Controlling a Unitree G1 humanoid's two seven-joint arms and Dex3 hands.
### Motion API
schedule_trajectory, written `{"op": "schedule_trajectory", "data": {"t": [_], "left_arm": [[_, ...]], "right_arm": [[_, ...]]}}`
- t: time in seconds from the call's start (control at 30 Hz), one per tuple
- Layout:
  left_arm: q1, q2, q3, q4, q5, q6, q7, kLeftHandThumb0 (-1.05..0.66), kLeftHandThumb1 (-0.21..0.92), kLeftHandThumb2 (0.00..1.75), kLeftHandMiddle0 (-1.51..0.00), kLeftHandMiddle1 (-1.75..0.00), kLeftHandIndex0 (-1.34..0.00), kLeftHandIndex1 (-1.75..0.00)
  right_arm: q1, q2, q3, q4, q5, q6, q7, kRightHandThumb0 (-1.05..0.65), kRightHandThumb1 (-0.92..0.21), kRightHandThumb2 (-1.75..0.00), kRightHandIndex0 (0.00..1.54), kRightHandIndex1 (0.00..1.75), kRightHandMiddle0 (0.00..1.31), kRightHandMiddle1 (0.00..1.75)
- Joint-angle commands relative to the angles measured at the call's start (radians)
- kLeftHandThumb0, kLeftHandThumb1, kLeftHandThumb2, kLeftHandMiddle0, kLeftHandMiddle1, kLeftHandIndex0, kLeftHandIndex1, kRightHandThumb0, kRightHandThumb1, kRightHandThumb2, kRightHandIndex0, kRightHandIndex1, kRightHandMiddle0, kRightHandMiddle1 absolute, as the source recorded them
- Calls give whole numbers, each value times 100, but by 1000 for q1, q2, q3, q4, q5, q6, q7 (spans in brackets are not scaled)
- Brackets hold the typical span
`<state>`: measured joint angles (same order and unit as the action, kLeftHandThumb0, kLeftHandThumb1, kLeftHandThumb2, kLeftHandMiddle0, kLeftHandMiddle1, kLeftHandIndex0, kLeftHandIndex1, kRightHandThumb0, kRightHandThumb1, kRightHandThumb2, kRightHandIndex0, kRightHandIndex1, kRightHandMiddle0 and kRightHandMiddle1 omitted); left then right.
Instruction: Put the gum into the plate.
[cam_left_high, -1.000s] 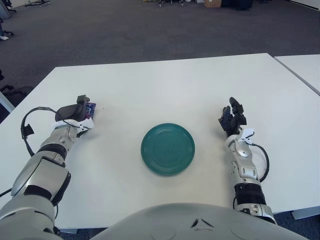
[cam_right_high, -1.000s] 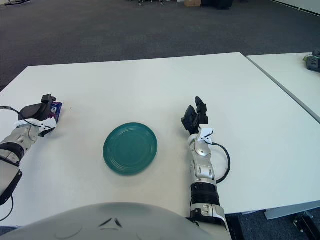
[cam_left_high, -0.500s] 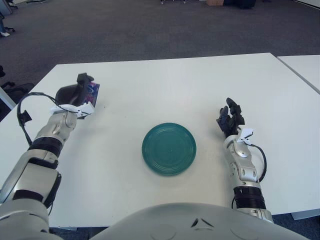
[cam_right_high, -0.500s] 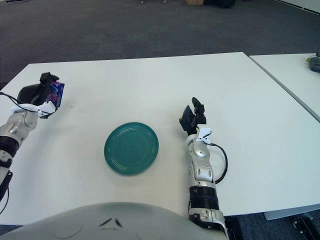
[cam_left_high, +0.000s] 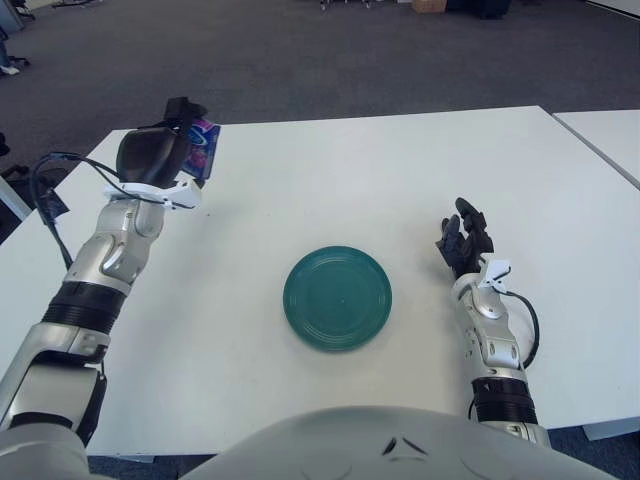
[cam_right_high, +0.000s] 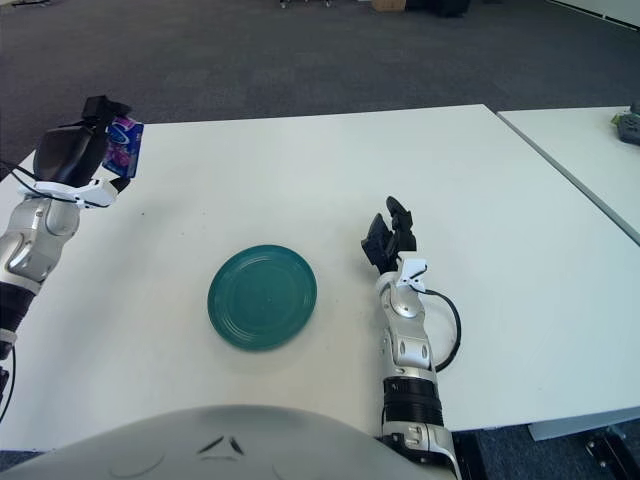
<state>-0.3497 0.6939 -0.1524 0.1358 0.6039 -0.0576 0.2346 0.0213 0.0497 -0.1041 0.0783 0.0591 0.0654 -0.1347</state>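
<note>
My left hand (cam_left_high: 165, 152) is raised well above the table at the far left and is shut on a purple and blue gum pack (cam_left_high: 204, 147), which also shows in the right eye view (cam_right_high: 124, 145). The round green plate (cam_left_high: 337, 298) lies flat near the middle of the white table, to the right of and nearer than the held gum. My right hand (cam_left_high: 464, 241) rests on the table just right of the plate, fingers relaxed and holding nothing.
The white table (cam_left_high: 380, 170) is bare around the plate. A second white table (cam_left_high: 610, 130) stands at the far right with a gap between. Grey carpet lies beyond the far edge.
My left hand has lifted the gum pack off the table and carried it up and slightly right. My right hand has stayed in place.
</note>
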Motion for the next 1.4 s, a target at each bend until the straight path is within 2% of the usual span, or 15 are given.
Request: {"op": "schedule_trajectory", "data": {"t": [0.0,0.13,0.4,0.6,0.73,0.8,0.9,1.07,1.37], "left_arm": [[9,-19,15,-97,6,15,-52,0,23,140,-68,-168,-47,-175],[18,-43,13,-141,0,17,-96,0,20,142,-72,-163,-49,-175],[29,-145,-59,-231,36,-4,-146,0,9,151,-84,-153,-59,-175],[38,-186,-122,-282,68,-67,-182,0,6,154,-85,-155,-60,-175],[42,-215,-173,-265,96,-121,-191,0,9,152,-82,-157,-59,-175],[33,-230,-224,-240,131,-158,-199,0,10,151,-81,-157,-59,-175],[29,-238,-268,-242,161,-191,-230,0,11,148,-79,-154,-60,-175],[45,-268,-311,-282,178,-188,-311,0,9,147,-81,-145,-66,-175],[86,-252,-303,-384,204,-200,-408,0,5,154,-78,-150,-73,-175]], "right_arm": [[11,6,5,2,5,19,9,-56,-92,-82,28,0,0,42],[15,14,9,5,2,12,8,-56,-92,-83,27,0,0,41],[30,18,30,-17,-33,28,-10,-57,-92,-85,24,0,0,38],[44,2,50,-36,-62,31,1,-58,-92,-87,22,0,0,36],[59,6,54,-39,-59,13,6,-57,-92,-88,23,0,0,35],[64,10,55,-38,-48,8,14,-58,-92,-88,23,1,0,35],[66,14,54,-31,-38,10,22,-59,-92,-89,25,1,0,36],[56,24,39,3,-22,-7,23,-60,-92,-89,28,2,0,39],[56,4,59,36,-79,-56,10,-62,-92,-88,26,1,0,35]]}}
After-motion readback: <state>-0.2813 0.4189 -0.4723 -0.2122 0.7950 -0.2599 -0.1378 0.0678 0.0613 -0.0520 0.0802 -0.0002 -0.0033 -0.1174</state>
